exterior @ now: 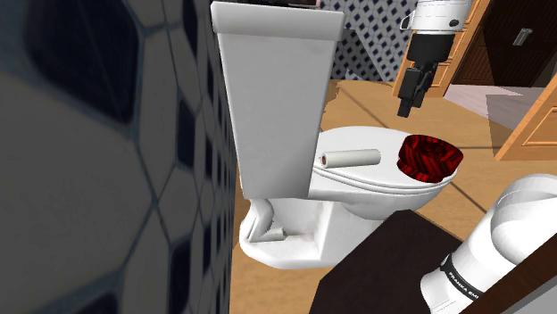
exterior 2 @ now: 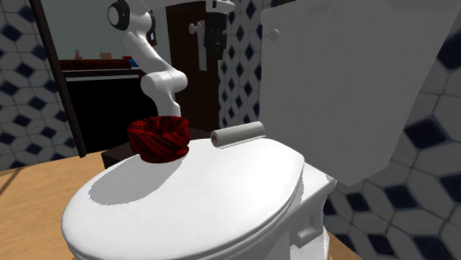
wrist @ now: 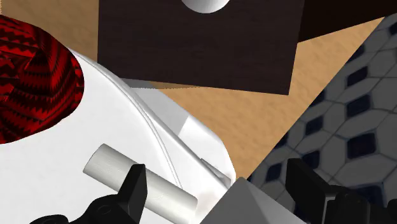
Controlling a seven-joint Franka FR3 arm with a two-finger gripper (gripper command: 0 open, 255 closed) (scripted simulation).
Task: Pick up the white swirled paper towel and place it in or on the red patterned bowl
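**Hanging open, nothing held**

The black two-finger gripper (wrist: pixel 216 168), fingers apart, points down above a white toilet's closed lid (exterior 2: pixel 185 199). On it the white paper towel roll (exterior: pixel 352 159) lies near the red patterned bowl (exterior: pixel 430 158), before the white tank (exterior: pixel 268 98). The white arm (exterior 2: pixel 159 81) bends overhead.

A white toilet (exterior: pixel 295 234) is set against a wall (exterior: pixel 89 178) tiled with dark rounded squares in a pale lattice. Its tall tank (exterior: pixel 272 98) is stood upright at the back edge of the closed, brightly lit lid (exterior 2: pixel 222 193). The floor (exterior: pixel 268 284) is rendered in a warm tan tone, and a far wall (exterior: pixel 375 36) with a finer dark-and-white pattern is seen beyond the tank in the shoulder view. An orange-brown panelled door (exterior: pixel 534 111) is shown at the shoulder view's right edge, and dark brown furniture (exterior 2: pixel 96 100) is seen past the lid's far edge in the second exterior view.
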